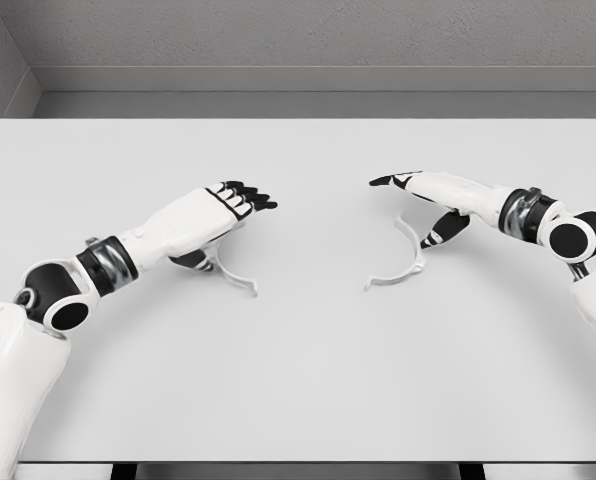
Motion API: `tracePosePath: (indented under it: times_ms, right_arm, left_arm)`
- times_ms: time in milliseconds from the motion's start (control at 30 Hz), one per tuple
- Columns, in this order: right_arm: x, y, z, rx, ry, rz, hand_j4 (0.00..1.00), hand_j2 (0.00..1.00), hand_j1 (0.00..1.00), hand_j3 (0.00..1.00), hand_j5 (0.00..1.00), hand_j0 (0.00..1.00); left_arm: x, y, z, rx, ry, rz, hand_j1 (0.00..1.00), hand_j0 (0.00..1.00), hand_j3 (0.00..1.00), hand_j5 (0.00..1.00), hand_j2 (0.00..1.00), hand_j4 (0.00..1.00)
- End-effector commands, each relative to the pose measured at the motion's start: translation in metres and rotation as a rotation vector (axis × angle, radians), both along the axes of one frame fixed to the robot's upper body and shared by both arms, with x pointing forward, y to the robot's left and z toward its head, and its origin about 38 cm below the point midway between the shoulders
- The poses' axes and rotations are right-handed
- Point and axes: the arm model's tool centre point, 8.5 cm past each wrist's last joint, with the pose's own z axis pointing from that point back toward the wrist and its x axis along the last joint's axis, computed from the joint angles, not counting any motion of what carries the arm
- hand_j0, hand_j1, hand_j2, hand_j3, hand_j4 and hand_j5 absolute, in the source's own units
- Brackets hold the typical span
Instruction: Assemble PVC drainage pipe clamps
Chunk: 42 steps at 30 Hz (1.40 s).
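Head view: each hand, left (221, 215) and right (433, 200), pinches a white clamp half (236, 277) (403, 268) on the table (298, 380).

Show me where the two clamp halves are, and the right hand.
left clamp half (236, 279): head view, its lower curve.
right clamp half (403, 272): head view, its lower curve.
right hand (430, 190): head view, back of hand.
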Motion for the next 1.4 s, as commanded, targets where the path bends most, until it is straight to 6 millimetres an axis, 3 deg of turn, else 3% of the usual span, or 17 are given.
tracePosePath:
  times_ms: [0, 467, 733, 867, 1133, 1367]
  right_arm:
    - [0.0, 0.001, 0.001, 0.006, -0.001, 0.001, 1.0, 1.0, 1.0, 1.0, 1.0, 1.0]
    - [0.002, 0.014, 0.002, 0.029, -0.005, 0.016, 1.0, 1.0, 1.0, 1.0, 1.0, 1.0]
    - [0.002, 0.017, 0.002, 0.033, -0.005, 0.019, 1.0, 1.0, 1.0, 1.0, 1.0, 1.0]
    - [0.002, 0.02, 0.002, 0.04, -0.005, 0.024, 1.0, 1.0, 1.0, 1.0, 1.0, 1.0]
    - [0.003, 0.027, 0.003, 0.052, -0.009, 0.032, 1.0, 1.0, 1.0, 1.0, 1.0, 1.0]
    - [0.004, 0.031, 0.004, 0.058, -0.011, 0.036, 1.0, 1.0, 1.0, 1.0, 1.0, 1.0]
  left_arm:
    - [0.0, -0.001, 0.001, -0.012, 0.005, -0.002, 1.0, 1.0, 1.0, 1.0, 1.0, 1.0]
    - [0.006, -0.035, 0.005, -0.035, -0.015, -0.036, 1.0, 1.0, 1.0, 1.0, 1.0, 1.0]
    - [0.008, -0.025, 0.005, -0.032, -0.014, -0.014, 1.0, 1.0, 1.0, 1.0, 1.0, 1.0]
    - [0.008, 0.0, 0.004, -0.011, -0.011, 0.03, 1.0, 1.0, 1.0, 1.0, 1.0, 1.0]
    - [0.018, 0.007, 0.001, -0.008, 0.004, 0.055, 1.0, 1.0, 1.0, 1.0, 1.0, 1.0]
    - [0.023, -0.007, -0.002, -0.027, 0.02, 0.042, 1.0, 1.0, 1.0, 1.0, 1.0, 1.0]
